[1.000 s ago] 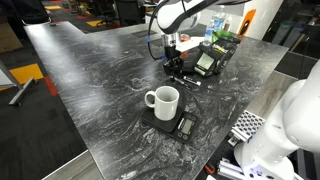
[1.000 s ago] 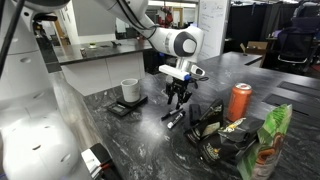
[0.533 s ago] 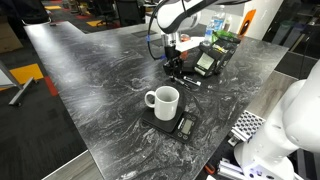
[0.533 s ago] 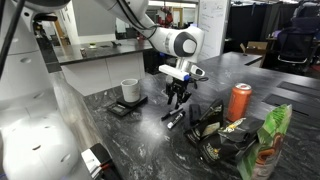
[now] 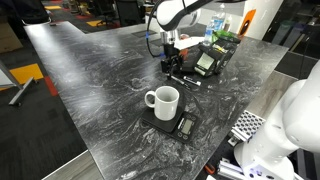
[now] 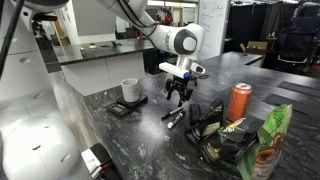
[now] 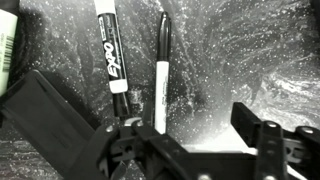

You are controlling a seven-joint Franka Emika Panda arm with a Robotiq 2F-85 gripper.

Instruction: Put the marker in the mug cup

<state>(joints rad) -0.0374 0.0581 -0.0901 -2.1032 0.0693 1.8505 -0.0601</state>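
The marker (image 7: 161,70) is a slim white pen with a black cap lying on the dark marbled table, seen in the wrist view between my fingers. A thicker pen with an Expo label (image 7: 110,55) lies parallel beside it. My gripper (image 7: 160,130) is open and empty, hovering just above both pens; it shows in both exterior views (image 5: 167,66) (image 6: 178,96). The pens appear as small dark sticks below it (image 6: 173,117). The white mug (image 5: 163,101) (image 6: 130,90) stands upright on a small dark scale (image 5: 178,125), well apart from the gripper.
An orange-red can (image 6: 239,101) and several snack bags (image 6: 222,135) stand close beside the pens; the bags also show in an exterior view (image 5: 214,52). A green bag (image 6: 272,140) is at the table's near corner. The table edge (image 5: 95,150) runs close to the mug.
The gripper has shifted only very slightly above the pens. The pens and the mug have not moved.
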